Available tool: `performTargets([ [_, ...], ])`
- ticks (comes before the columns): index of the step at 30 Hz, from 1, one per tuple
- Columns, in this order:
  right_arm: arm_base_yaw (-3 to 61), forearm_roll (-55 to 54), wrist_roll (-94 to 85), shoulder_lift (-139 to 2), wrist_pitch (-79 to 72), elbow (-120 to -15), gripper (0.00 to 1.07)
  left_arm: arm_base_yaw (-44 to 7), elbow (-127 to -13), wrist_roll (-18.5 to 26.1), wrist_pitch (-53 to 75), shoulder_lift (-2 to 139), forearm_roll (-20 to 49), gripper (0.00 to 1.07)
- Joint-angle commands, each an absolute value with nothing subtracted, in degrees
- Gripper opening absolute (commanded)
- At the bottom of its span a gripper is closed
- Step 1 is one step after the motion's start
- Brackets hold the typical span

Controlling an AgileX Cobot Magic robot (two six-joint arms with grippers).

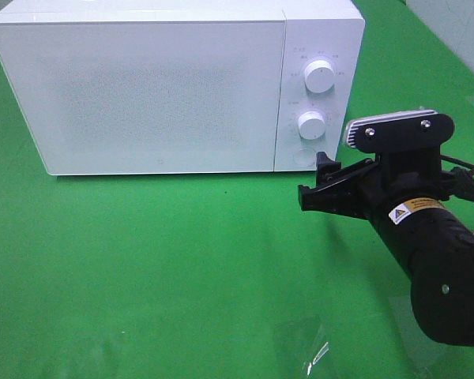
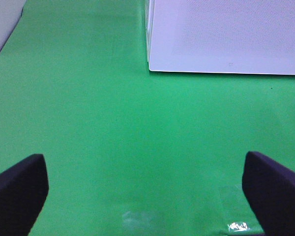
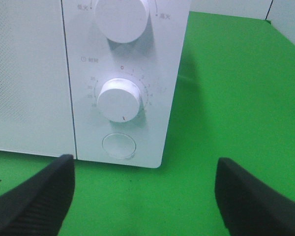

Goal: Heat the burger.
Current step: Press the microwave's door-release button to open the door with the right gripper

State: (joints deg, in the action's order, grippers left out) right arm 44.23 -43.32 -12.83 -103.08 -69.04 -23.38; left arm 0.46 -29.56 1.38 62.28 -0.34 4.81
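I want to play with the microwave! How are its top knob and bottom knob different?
The bottom knob has a ring of numbers around it; the top knob has words instead. The bottom knob sits just above the round button; the top knob sits higher. Both are white and round.

We find the microwave (image 1: 158, 87) at the back of the bench (image 1: 142, 276). On its right panel the upper knob (image 1: 320, 76) sits above the lower knob (image 1: 311, 124), a button (image 3: 119, 145) beneath. Our right jaws hang just before that panel.
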Motion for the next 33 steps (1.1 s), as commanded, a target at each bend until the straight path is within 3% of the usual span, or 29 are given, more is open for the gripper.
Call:
performTargets([
  [1, 44.4, -42.57, -12.32, -103.99, -71.91, -24.01, 0.76, 0.23, -29.56, 1.26, 61.31, -1.26, 4.81, 1.01],
  [17, 44.12, -41.54, -8.02, -104.05, -72.48, -26.36, 0.75, 0.23, -29.56, 1.26, 61.31, -1.26, 4.81, 1.01],
  [26, 44.12, -41.54, 18.22, -104.05, -71.28, -26.81, 0.51, 0.23, -29.56, 1.26, 61.31, -1.26, 4.81, 1.01],
  [28, 44.12, -41.54, 33.86, -104.05, -71.22, -26.81, 0.33, 0.23, -29.56, 1.26, 61.31, -1.26, 4.81, 1.01],
  [29, 44.12, -41.54, 33.86, -104.05, -71.22, -26.81, 0.33, 0.23, -29.56, 1.26, 61.31, -1.26, 4.81, 1.01],
  [30, 44.12, -41.54, 41.25, -104.05, -70.99, -26.81, 0.24, 0.23, -29.56, 1.26, 61.31, -1.26, 4.81, 1.01],
  [33, 44.12, -41.54, 45.89, -104.05, -70.93, -26.81, 0.18, 0.23, -29.56, 1.26, 61.31, -1.26, 4.81, 1.01],
])
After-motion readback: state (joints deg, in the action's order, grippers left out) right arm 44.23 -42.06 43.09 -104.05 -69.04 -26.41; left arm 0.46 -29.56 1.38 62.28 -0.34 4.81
